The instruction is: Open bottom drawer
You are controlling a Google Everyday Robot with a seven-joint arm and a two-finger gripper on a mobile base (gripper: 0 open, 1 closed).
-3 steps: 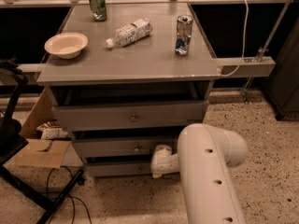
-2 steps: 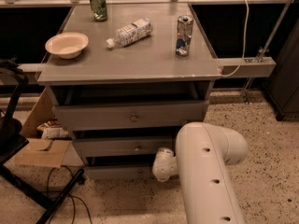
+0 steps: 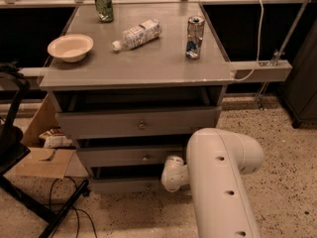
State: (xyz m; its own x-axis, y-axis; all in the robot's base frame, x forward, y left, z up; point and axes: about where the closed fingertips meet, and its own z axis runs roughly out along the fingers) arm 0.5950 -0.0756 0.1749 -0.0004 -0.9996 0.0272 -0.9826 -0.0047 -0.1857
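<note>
End effector [image 3: 171, 176]: low, at the right end of the bottom drawer [image 3: 124, 185], white rounded tip close against the slim grey front panel. Contact not confirmed. Wide or narrow: I cannot tell, as my own arm covers it.

Arm pose: my forearm [image 3: 220, 192] comes up from the lower edge, bends at a thick elbow up and to the right of the end effector, and the wrist turns left toward the cabinet.

Bottom drawer extends left from the end effector, with a dark gap above its front. Middle drawer [image 3: 126, 156] is just above, top drawer [image 3: 138, 124] higher.

On the surface [image 3: 148, 66] well above: bowl [image 3: 70, 47] far left, green can [image 3: 103, 5], bottle [image 3: 136, 33] lying on its side, upright can [image 3: 195, 37] nearly overhead.
</note>
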